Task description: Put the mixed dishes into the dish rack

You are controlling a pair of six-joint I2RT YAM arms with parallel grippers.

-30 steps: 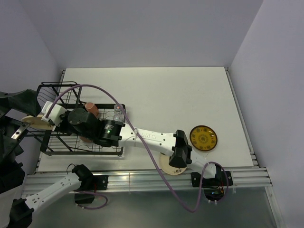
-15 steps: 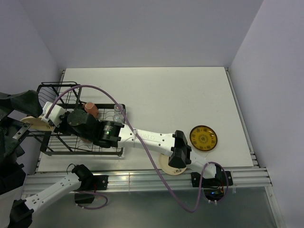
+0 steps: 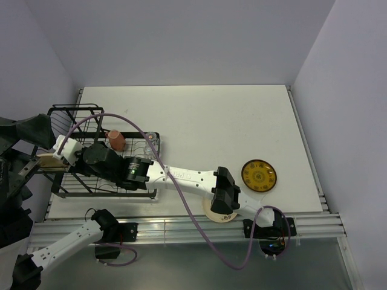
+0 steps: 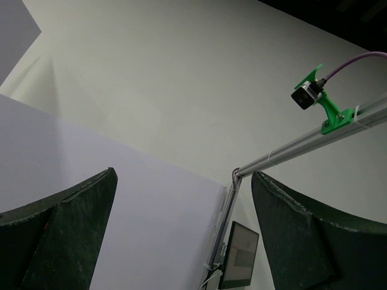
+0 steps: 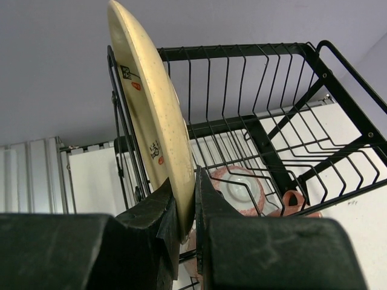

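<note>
The black wire dish rack (image 3: 91, 181) sits at the table's left. My right gripper (image 3: 55, 158) reaches over its left side, shut on the rim of a cream plate (image 3: 43, 161) held on edge. In the right wrist view the cream plate (image 5: 151, 109) stands between the gripper's (image 5: 185, 199) fingers, against the dish rack's (image 5: 272, 133) raised wires, above an upturned pink mug (image 5: 242, 188). A pink mug (image 3: 116, 139) and a clear glass (image 3: 150, 143) sit in the rack. My left gripper (image 4: 181, 229) is open and empty, pointing up at the ceiling, off the table's left edge (image 3: 21, 154).
A yellow-and-dark plate (image 3: 259, 175) lies on the table at the right front. Another cream plate (image 3: 209, 212) lies at the front edge, partly under my right arm's elbow. A purple cable (image 3: 175, 175) loops over the rack and arm.
My right arm has lowered the cream plate slightly at the rack's left side. The left arm has barely moved.
</note>
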